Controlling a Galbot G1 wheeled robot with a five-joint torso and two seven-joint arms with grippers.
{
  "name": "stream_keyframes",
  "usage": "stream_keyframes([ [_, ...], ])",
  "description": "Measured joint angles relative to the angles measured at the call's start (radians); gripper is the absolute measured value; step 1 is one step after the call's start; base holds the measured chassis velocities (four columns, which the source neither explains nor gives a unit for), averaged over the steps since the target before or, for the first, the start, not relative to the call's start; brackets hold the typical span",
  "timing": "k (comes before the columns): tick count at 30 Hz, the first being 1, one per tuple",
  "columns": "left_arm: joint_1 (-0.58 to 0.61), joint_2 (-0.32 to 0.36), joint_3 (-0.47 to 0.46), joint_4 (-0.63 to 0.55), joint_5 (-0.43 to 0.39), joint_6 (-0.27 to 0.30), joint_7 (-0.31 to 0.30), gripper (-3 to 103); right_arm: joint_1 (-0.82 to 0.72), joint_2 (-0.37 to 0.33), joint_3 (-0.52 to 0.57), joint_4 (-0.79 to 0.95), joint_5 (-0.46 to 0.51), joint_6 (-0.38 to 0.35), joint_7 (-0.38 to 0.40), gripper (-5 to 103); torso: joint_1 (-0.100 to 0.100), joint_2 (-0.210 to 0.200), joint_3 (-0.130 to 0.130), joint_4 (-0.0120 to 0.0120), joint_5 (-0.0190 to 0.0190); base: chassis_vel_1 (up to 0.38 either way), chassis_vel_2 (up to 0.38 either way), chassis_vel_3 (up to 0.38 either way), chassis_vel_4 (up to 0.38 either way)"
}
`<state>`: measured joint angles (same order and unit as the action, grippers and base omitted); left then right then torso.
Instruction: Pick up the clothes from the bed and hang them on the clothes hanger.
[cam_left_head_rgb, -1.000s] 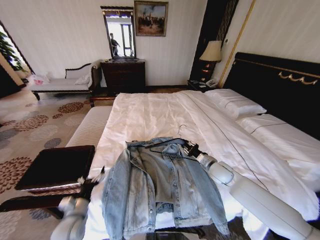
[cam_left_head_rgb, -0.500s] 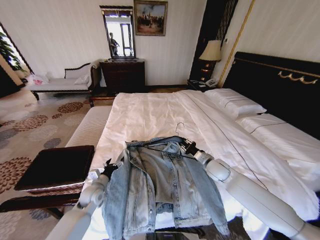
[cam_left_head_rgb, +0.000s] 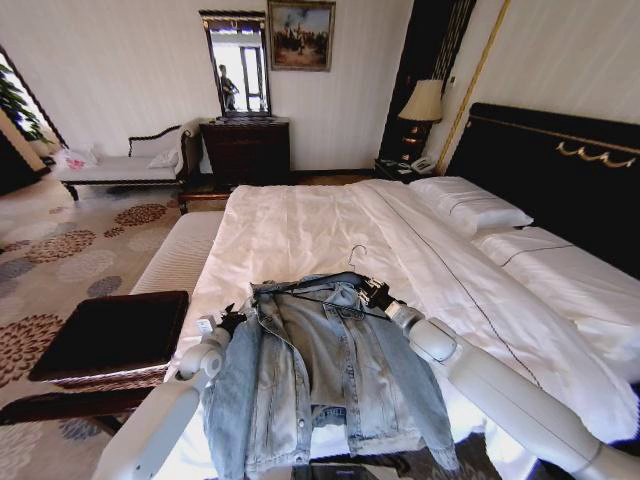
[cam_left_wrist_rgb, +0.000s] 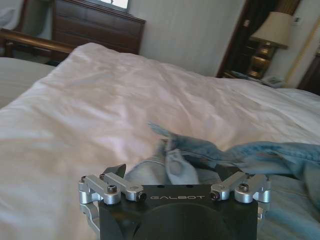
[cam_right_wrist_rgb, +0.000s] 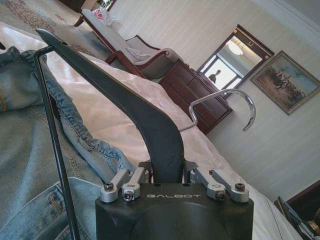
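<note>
- The denim jacket (cam_left_head_rgb: 325, 375) lies front-up on the near side of the bed (cam_left_head_rgb: 300, 230), collar toward the far side, hem at the side edge toward me.
- The black clothes hanger (cam_left_head_rgb: 330, 283) sits in the jacket's collar opening, its silver hook (cam_left_head_rgb: 357, 255) pointing across the bed; it has lifted slightly and shifted toward the jacket's left shoulder over the last second.
- My right gripper (cam_left_head_rgb: 375, 293) is at the jacket's right shoulder, closed on the hanger's shoulder bar; in the right wrist view the black bar (cam_right_wrist_rgb: 125, 102) rises straight from between its closed fingers.
- The real change is my left gripper (cam_left_head_rgb: 232, 320): a second ago it was higher up beside the bed's edge, well short of the jacket, and now it is at the jacket's left shoulder.
- In the left wrist view its fingers (cam_left_wrist_rgb: 116, 172) are spread wide, with a fold of denim (cam_left_wrist_rgb: 175, 167) just beyond the tips and nothing gripped yet.
- I read this as the start of threading: one arm steadies the hanger, the other is placed to pull the left shoulder over the bar.
- The jacket is not yet on the hanger.
</note>
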<state>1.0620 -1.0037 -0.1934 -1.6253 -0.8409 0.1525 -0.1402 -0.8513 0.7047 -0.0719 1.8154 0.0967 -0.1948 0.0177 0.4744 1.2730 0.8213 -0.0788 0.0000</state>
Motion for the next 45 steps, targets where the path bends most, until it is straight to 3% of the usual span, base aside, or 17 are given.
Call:
stream_keyframes([
  [9,-0.076,-0.013,0.074,0.093,-0.014,0.000,0.031,100,0.003,0.007,-0.002,-0.011,0.007,-0.001,-0.001,30,0.000,0.000,0.000,0.0002,0.0000,0.000,0.000,0.000,0.000],
  [20,-0.157,-0.040,0.133,0.156,-0.031,0.002,0.011,102,-0.002,0.008,-0.002,-0.007,0.010,-0.004,-0.002,30,0.000,0.000,0.000,0.0002,-0.0001,0.000,0.000,0.000,0.000],
  [24,-0.158,-0.040,0.123,0.164,-0.036,0.003,0.008,91,-0.002,0.007,-0.009,-0.014,0.013,-0.005,-0.005,30,0.000,0.000,0.000,0.0002,-0.0001,0.000,0.000,0.000,0.000],
  [26,-0.159,-0.040,0.123,0.165,-0.036,0.003,0.008,91,-0.001,0.007,-0.010,-0.016,0.013,-0.005,-0.006,30,0.000,0.000,0.000,0.0002,-0.0001,0.000,0.000,0.000,0.000],
  [28,-0.170,-0.043,0.122,0.178,-0.036,0.003,0.014,75,0.002,0.014,-0.018,-0.021,0.013,-0.006,-0.007,30,0.000,0.000,0.000,0.0001,0.0000,0.000,0.000,0.000,0.000],
  [30,-0.174,-0.044,0.123,0.182,-0.036,0.003,0.016,75,0.003,0.016,-0.021,-0.022,0.013,-0.007,-0.007,30,0.000,0.000,0.000,0.0002,0.0001,0.000,0.000,0.000,0.000],
  [34,-0.186,-0.054,0.134,0.199,-0.034,0.001,0.024,53,0.006,0.017,-0.027,-0.032,0.014,-0.009,-0.009,30,0.000,0.000,0.000,0.0001,0.0000,0.000,0.000,0.000,0.000],
  [38,-0.185,-0.057,0.137,0.196,-0.029,0.000,0.024,42,0.010,0.021,-0.037,-0.050,0.020,-0.019,-0.011,30,0.000,0.000,0.000,0.0000,0.0000,0.000,0.000,0.000,0.000],
  [40,-0.184,-0.057,0.138,0.194,-0.029,0.000,0.024,42,0.012,0.023,-0.039,-0.053,0.021,-0.021,-0.011,30,0.000,0.000,0.000,0.0000,0.0000,0.000,0.000,0.000,0.000],
  [41,-0.178,-0.054,0.139,0.181,-0.028,-0.001,0.024,30,0.023,0.033,-0.051,-0.071,0.027,-0.030,-0.013,30,0.000,0.000,0.000,-0.0001,0.0000,0.000,0.000,0.000,0.000],
  [42,-0.174,-0.053,0.139,0.175,-0.027,-0.001,0.024,25,0.030,0.038,-0.056,-0.079,0.029,-0.035,-0.014,30,0.000,0.000,0.000,0.0000,0.0000,0.000,0.000,0.000,0.000],
  [45,-0.163,-0.049,0.139,0.163,-0.022,-0.002,0.023,19,0.048,0.049,-0.071,-0.103,0.033,-0.043,-0.017,30,0.000,0.000,0.000,0.0002,0.0001,0.000,0.000,0.000,0.000],
])
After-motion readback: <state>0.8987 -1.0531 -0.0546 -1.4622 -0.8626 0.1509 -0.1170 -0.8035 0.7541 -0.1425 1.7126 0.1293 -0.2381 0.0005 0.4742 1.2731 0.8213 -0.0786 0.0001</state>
